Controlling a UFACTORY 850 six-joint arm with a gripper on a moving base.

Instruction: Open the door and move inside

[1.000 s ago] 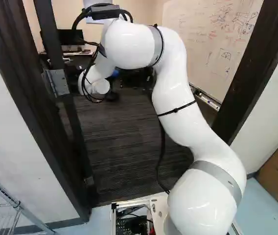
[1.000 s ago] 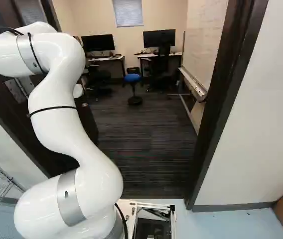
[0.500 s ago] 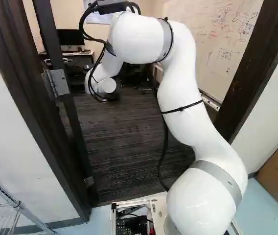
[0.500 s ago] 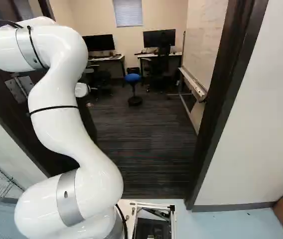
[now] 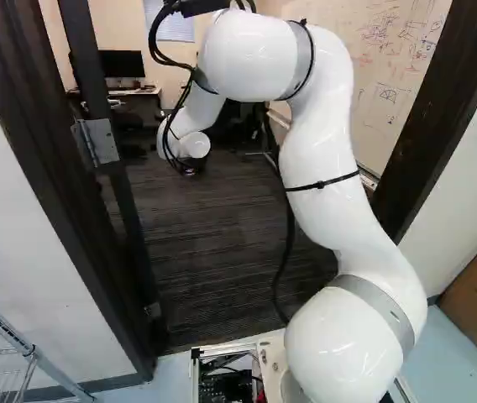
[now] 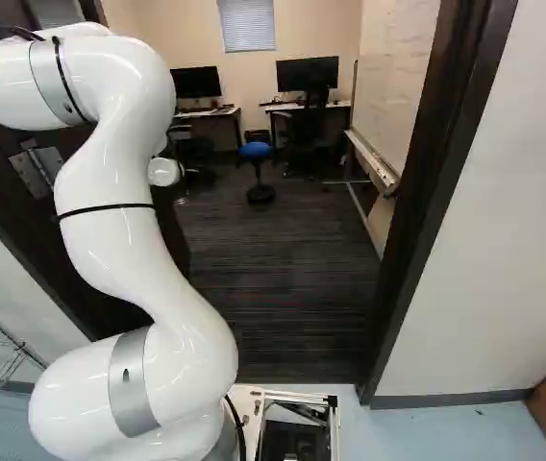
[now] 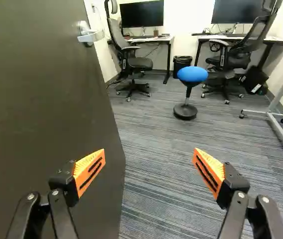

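- The room beyond the doorway (image 6: pixel 367 317) lay at twelve o'clock, straight ahead of the base (image 5: pixel 222 378), which stood on the pale floor outside; moving inside was yet to be done.
- The door (image 7: pixel 47 109), the thing to be worked, stood open into the room at about eleven o'clock, hinge (image 5: pixel 97 141) at its frame side. How close it was to its full swing, I couldn't tell.
- The arm (image 6: pixel 124 240) reached through the opening toward eleven, its wrist beyond the frame and near the door. I judged the unlatching finished and the step in hand to be the last of the opening, or the turn to driving in.
- The next move called for keeping the door back with the arm, or pushing it a little wider, then rolling slowly toward twelve. The raised elbow, out at ten to eleven in the right base view, looked likeliest to clip the frame.
- The blue-topped stool (image 7: pixel 192 74) sat deep inside, near twelve, and would matter only once the base was well in.
- The end effector (image 7: pixel 149 156) had its fingers spread wide with nothing pinched; whether one brushed the door, I couldn't tell.
- The handle (image 7: pixel 89 34) was at eleven from the end effector, well ahead of it and ungripped; no regrasp seemed needed.
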